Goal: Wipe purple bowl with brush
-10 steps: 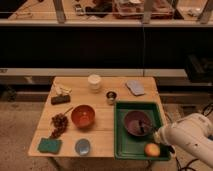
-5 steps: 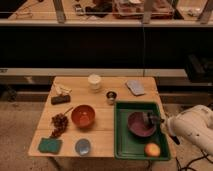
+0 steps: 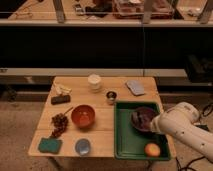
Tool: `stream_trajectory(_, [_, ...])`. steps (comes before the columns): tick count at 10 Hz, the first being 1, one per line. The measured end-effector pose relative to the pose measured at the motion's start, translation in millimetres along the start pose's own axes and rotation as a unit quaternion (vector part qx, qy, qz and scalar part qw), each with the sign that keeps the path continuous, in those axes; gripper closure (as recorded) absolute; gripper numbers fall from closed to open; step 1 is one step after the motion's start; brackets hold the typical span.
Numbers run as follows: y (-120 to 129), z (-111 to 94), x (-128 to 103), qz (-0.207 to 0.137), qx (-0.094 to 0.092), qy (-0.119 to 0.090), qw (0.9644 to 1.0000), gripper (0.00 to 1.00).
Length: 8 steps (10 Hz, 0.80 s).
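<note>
Gripper (image 3: 149, 123) is above the bowl (image 3: 137, 114), with the tray (image 3: 127, 145) beneath. Likely a wiping pose. Can't tell grip state; brush not visible.

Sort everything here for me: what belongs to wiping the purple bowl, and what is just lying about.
In the job: purple bowl in the green tray; gripper at the bowl's left side; brush, which I cannot make out.

Lying about: orange bowl, orange fruit, green sponge, black block, white cup, metal cup, grey-blue pad.
</note>
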<state>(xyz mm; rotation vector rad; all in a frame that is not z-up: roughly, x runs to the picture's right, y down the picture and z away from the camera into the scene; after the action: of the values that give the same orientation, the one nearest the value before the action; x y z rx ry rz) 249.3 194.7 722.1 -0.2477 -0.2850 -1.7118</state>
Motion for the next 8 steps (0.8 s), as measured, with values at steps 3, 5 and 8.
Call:
stream_trajectory(3, [-6.8, -10.4, -30.7, -0.021, 0.016, -0.01, 0.9996, 1.0])
stream_trajectory(5, [10.2, -21.8, -46.9, -0.02, 0.014, -0.012, 0.9996, 1.0])
stream_trajectory(8, [48.4, -25.9, -40.3, 0.003, -0.003, -0.007, 1.0, 1.0])
